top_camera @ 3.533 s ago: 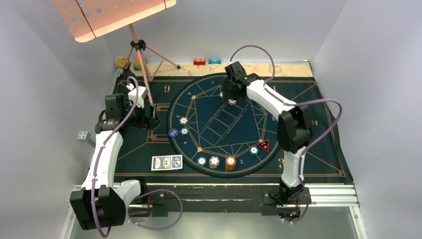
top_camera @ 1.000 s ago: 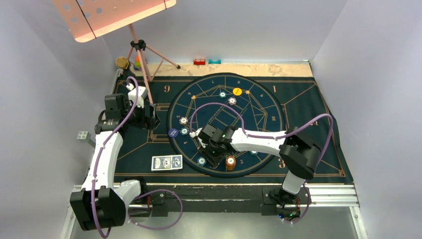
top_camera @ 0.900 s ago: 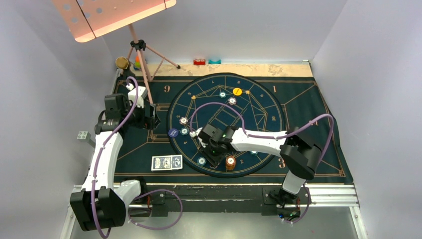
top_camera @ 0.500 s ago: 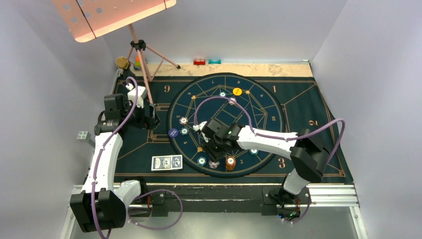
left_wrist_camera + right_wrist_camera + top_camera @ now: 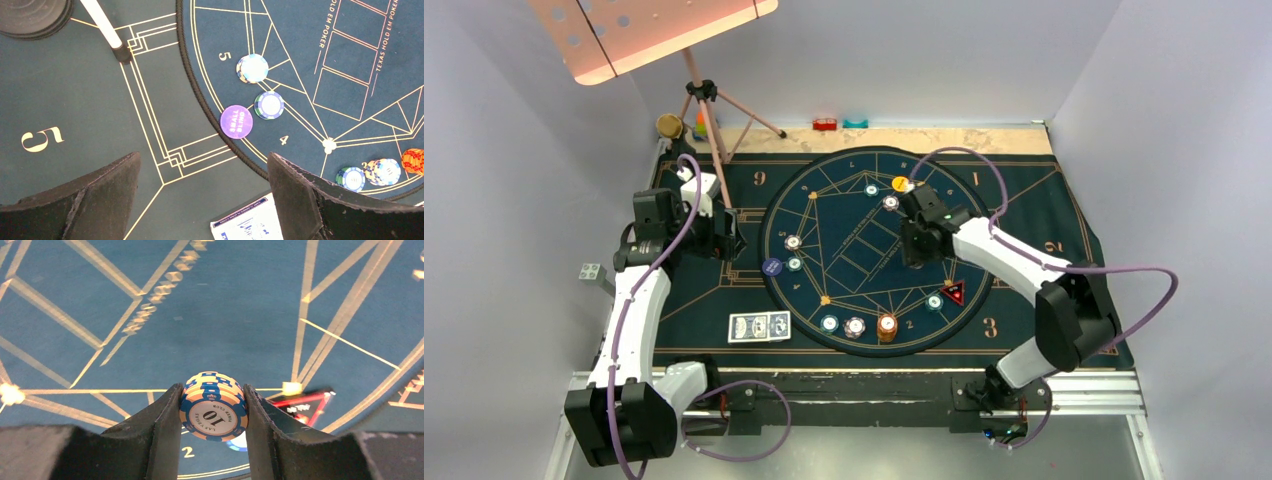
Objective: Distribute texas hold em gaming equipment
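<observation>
**Right end effector holds chips**

The right end effector (image 5: 212, 401) pinches a small stack of white-and-blue chips (image 5: 214, 414) above the round mat (image 5: 240, 315), near the red triangle marker (image 5: 306, 404). The left end effector (image 5: 203, 161) is wide open and holds nothing, close to the purple disc (image 5: 236, 121).

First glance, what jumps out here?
The right end effector grips blue-edged chips over the round mat, mid-table. Along its near rim sit more chips. A pink music stand looms over the far left corner.
</observation>
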{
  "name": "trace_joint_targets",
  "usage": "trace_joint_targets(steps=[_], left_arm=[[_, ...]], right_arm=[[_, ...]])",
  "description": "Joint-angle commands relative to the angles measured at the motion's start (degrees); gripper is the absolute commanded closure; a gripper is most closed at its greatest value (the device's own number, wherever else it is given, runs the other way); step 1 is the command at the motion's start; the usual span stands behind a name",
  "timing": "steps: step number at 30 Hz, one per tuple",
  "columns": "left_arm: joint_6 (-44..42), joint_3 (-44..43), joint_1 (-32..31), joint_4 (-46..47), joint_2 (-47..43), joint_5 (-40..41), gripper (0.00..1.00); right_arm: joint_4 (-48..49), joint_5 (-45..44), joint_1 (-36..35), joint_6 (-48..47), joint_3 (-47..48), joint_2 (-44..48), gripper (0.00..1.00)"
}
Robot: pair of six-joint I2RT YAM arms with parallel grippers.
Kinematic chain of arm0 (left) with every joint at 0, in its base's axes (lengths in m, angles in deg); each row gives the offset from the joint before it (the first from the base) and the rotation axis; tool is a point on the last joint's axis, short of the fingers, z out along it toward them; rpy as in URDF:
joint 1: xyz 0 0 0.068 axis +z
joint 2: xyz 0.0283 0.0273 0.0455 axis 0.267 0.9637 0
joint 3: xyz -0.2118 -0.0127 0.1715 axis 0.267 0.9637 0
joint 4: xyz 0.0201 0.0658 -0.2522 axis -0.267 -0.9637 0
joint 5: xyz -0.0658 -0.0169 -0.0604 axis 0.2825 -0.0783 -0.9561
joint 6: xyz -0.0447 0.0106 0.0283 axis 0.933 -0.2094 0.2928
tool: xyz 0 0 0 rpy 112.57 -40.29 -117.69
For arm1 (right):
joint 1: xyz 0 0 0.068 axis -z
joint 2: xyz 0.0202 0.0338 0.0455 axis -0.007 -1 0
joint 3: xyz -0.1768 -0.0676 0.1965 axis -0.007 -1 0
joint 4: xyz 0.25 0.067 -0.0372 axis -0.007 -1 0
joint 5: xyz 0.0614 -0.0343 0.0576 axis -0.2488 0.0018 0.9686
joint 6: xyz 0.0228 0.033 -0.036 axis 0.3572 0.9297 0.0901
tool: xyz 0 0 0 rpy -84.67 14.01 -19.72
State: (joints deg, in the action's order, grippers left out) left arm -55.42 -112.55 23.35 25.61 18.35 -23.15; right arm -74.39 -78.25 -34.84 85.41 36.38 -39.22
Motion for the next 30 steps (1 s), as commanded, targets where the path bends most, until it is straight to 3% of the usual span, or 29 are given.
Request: trace_joint_targets(steps=[1, 9, 30], left_arm=[[-1.0, 0.4, 0.4, 1.3, -1.1, -1.5, 0.00], [-1.1, 0.4, 0.5, 1.1, -0.9, -1.6, 0.00], [-1.1, 0.3, 0.4, 1.1, -0.9, -1.5, 0.00]], right_arm=[[-1.0, -5.4, 5.8, 7.9, -4.4, 3.6, 1.00], [2.1, -6.5, 13.1, 11.1, -9.6, 5.1, 1.00], [5.4, -6.2, 15.5, 11.4, -7.7, -5.2, 1.00]])
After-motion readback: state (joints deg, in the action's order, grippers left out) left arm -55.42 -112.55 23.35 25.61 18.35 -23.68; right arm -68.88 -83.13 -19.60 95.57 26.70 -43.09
